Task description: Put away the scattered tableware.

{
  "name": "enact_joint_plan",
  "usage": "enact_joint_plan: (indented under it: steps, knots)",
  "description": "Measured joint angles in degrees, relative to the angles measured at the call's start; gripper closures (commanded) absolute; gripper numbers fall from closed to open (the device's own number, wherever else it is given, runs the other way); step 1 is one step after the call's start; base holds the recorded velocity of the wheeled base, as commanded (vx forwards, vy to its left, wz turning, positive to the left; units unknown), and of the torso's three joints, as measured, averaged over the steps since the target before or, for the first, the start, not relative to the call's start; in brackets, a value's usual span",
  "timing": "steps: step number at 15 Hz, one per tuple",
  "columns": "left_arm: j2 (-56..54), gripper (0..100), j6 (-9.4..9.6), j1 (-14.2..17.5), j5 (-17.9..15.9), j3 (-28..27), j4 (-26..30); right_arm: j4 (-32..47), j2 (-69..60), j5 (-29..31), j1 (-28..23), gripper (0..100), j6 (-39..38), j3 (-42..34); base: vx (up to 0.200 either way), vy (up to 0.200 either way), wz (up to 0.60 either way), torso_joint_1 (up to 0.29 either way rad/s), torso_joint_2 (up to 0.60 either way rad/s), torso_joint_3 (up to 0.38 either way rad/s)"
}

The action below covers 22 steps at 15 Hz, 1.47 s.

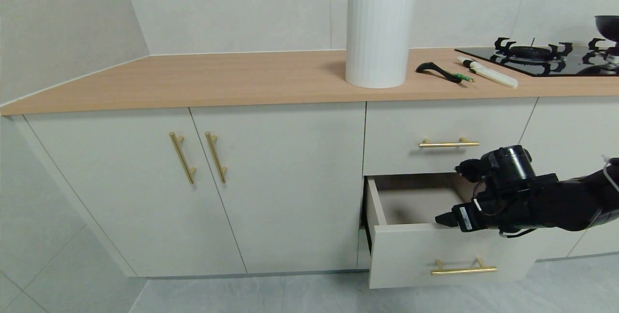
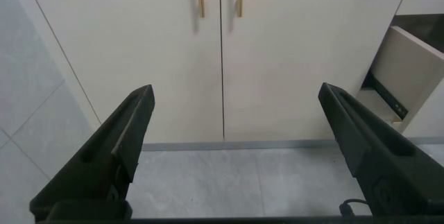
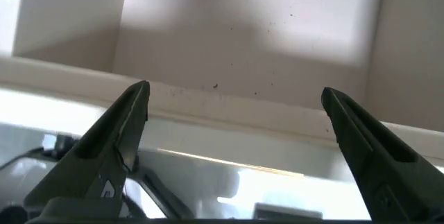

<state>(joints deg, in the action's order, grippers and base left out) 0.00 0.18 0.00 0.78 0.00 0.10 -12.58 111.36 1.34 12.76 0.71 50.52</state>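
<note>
Black right gripper point(image 3: 234, 92): I see it wide, empty, over the open drawer point(image 1: 420, 250) front.
Left gripper point(image 2: 236, 89): wide, empty.
Tableware: black utensil point(image 1: 441, 72), white utensil point(image 1: 488, 73) on tabletop point(image 1: 242, 78), above right gripper.

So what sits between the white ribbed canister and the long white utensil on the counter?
In the head view, a black-handled utensil with a green tip lies on the countertop.

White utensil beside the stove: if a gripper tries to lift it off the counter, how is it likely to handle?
The white utensil lies flat on the counter, so a grip probably gets little room underneath and it may slide when nudged. It looks slim and rigid, likely light. Its flattish shape suggests it will not roll.
</note>
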Motion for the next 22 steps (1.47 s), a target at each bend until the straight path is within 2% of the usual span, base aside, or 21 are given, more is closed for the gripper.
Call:
enact_joint_plan:
  steps: [7,14,22]
  knots:
    - [0.0,0,0.0,0.0,0.0,0.0,0.0,8.5,-1.9,0.0,2.1,0,2.5,-0.1,0.0,0.0,0.0,0.0,0.0,0.0]
    - [0.0,0,-0.02,0.0,0.0,0.0,0.0,26.6,-5.4,0.7,5.3,0,5.1,3.0,0.0,0.0,0.0,0.0,0.0,0.0]
    - [0.0,0,0.0,0.0,0.0,0.0,0.0,32.7,-7.3,2.1,9.7,0,6.9,1.9,0.0,0.0,0.0,0.0,0.0,0.0]
